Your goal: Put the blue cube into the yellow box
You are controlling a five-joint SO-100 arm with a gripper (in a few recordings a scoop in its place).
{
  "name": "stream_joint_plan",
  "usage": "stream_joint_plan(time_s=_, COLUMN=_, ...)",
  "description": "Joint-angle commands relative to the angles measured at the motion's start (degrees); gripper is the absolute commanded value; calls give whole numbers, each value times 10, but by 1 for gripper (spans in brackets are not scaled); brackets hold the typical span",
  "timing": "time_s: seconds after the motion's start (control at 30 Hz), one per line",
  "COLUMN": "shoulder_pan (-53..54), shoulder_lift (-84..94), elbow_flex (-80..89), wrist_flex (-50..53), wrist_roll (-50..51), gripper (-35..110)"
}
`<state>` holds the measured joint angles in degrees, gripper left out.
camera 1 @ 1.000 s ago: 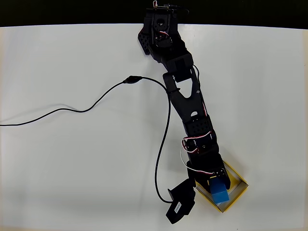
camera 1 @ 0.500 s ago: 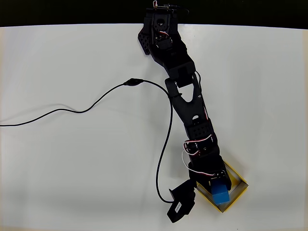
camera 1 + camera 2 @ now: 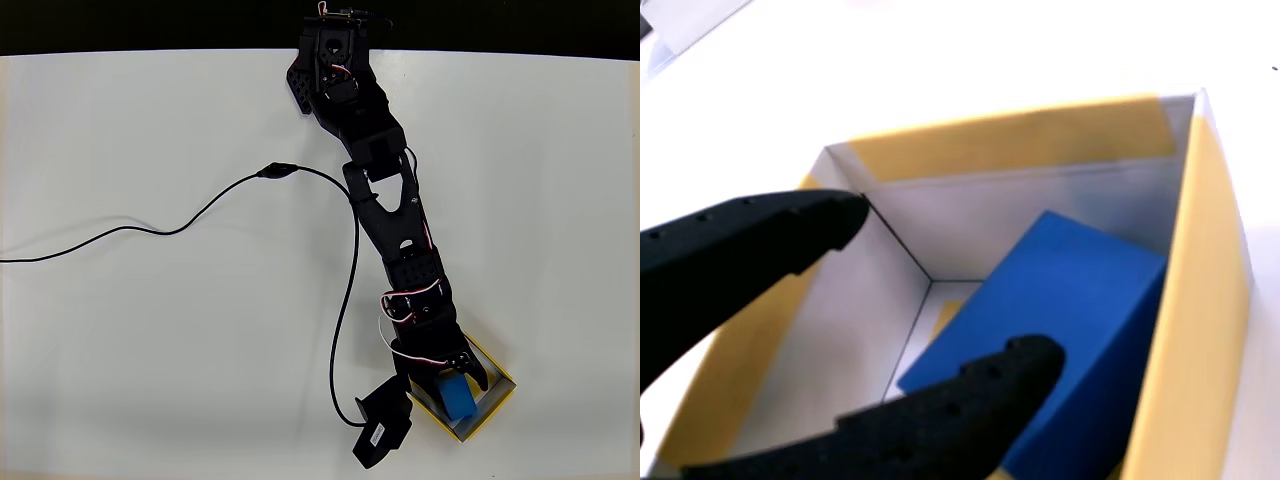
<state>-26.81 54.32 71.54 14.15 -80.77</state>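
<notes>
In the overhead view a black cable [image 3: 180, 225] is seen snaking in from the left edge across the white table [image 3: 120, 330], up to an inline connector, then down to the arm's own wrist camera just left of the yellow box [image 3: 497, 398]. The black arm [image 3: 385, 215] is stretched from its base at the top edge down to the box near the bottom edge. The box is set diamond-wise to the frame; its upper-left part is covered by the wrist and gripper [image 3: 462, 372], so only the right and lower walls are seen. The blue cube [image 3: 457, 395] is found inside the box, its long axis running roughly top to bottom in this view; its upper end is tucked under the gripper. In the wrist view the gripper [image 3: 940, 290] is seen spread apart, with nothing held: the upper finger at left hangs over the box corner, the lower finger is crossed in front of the blue cube [image 3: 1070, 300], and contact there cannot be told. The cube is seen tilted, leaning toward the right wall of the yellow box [image 3: 1200, 300], lower end cut off by the finger and frame edge. The box floor is mostly hidden; walls look washed out by glare.
</notes>
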Motion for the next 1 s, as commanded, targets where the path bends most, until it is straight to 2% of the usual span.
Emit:
stream_joint_plan(time_s=0.0, shoulder_pan=4, shoulder_lift=194, elbow_flex=-16, wrist_flex=-7, wrist_roll=-31, gripper=31)
stream_joint_plan(time_s=0.2, shoulder_pan=33, shoulder_lift=344, elbow_flex=64, wrist_flex=-7, wrist_roll=-49, gripper=28)
stream_joint_plan(time_s=0.43, shoulder_pan=109, shoulder_lift=505, elbow_flex=238, wrist_flex=10, wrist_roll=-94, gripper=15)
stream_joint_plan(time_s=0.77, shoulder_pan=198, shoulder_lift=778, elbow_flex=642, wrist_flex=-10, wrist_roll=-157, gripper=2)
stream_joint_plan(time_s=0.97, shoulder_pan=217, shoulder_lift=954, elbow_flex=812, wrist_flex=83, wrist_roll=-134, gripper=0)
